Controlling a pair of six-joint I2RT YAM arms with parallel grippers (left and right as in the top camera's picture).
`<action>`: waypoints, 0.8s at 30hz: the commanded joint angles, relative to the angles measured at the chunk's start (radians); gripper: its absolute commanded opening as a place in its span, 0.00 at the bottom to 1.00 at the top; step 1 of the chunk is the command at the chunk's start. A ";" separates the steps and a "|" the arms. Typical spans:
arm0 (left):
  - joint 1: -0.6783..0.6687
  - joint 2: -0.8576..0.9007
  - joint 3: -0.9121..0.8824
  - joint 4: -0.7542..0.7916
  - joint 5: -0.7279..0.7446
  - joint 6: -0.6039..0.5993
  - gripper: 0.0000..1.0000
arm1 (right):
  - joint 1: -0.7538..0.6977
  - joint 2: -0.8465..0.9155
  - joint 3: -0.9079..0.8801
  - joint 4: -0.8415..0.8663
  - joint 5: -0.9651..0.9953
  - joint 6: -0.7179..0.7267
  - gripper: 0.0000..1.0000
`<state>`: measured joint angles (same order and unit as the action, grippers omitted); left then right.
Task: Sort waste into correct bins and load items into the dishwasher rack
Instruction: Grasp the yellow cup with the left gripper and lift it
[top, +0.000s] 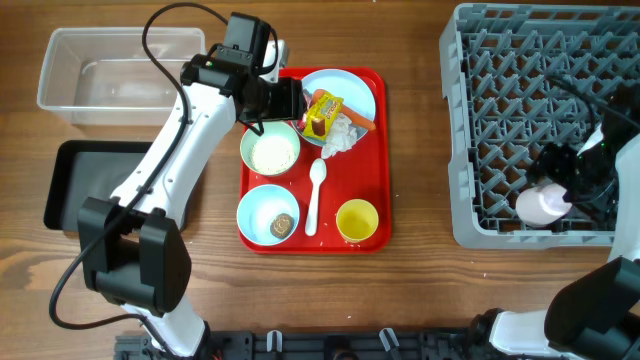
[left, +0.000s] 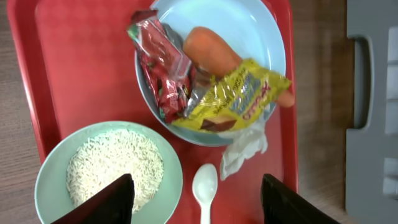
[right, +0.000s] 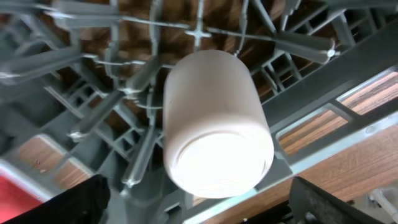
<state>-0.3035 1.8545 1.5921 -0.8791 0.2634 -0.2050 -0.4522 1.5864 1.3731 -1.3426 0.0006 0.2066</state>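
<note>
At the tabletop's far left corner, clear plastic tub (top: 100, 70); just nearer along the left edge, black tray (top: 70, 190), partly under the left arm. Mid-table, red tray (top: 378, 150). In its far right corner, light-blue plate (top: 358, 88) bearing a red wrapper (left: 158, 59), a yellow wrapper (left: 239, 99) and an orange carrot piece (left: 211, 53), the carrot partly under the yellow one. Crumpled white tissue (left: 245, 146) slumped over the plate's near rim onto the tray. Beside the plate, toward the tray's left edge, rice bowl (left: 53, 183), white rice grains (left: 115, 165) heaped in its middle. In the near left corner, second bowl (top: 255, 208) with a small brown lump (top: 283, 226) inside. In the near right corner, yellow cup (top: 357, 220), upright. Between the bowls and the yellow cup, white spoon (top: 314, 200), lying lengthwise, scoop end toward the plate. Left gripper (left: 196, 199) poised above the tray's far half, over the gap between rice bowl and plate, fingers partly open, gripping nothing. At the tabletop's right edge, dishwasher rack (top: 500, 120). Against the middle of its near edge, among the pegs, pink cup (right: 214, 124), closed bottom turned toward the wrist camera. Right gripper (right: 200, 202) just above it, released: fingers (right: 336, 202) well out on either side, clear of the cup's wall.
</note>
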 joint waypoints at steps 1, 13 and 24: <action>-0.043 -0.022 -0.010 -0.074 0.123 0.175 0.65 | 0.008 -0.120 0.141 -0.026 -0.098 -0.052 0.97; -0.356 0.008 -0.182 -0.239 0.087 0.325 0.68 | 0.160 -0.233 0.171 -0.020 -0.175 -0.095 0.97; -0.356 0.016 -0.292 -0.062 0.027 0.241 0.04 | 0.160 -0.227 0.171 0.000 -0.175 -0.102 0.97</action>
<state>-0.6601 1.8660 1.3148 -0.9550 0.3023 0.0437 -0.2958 1.3540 1.5436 -1.3457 -0.1577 0.1253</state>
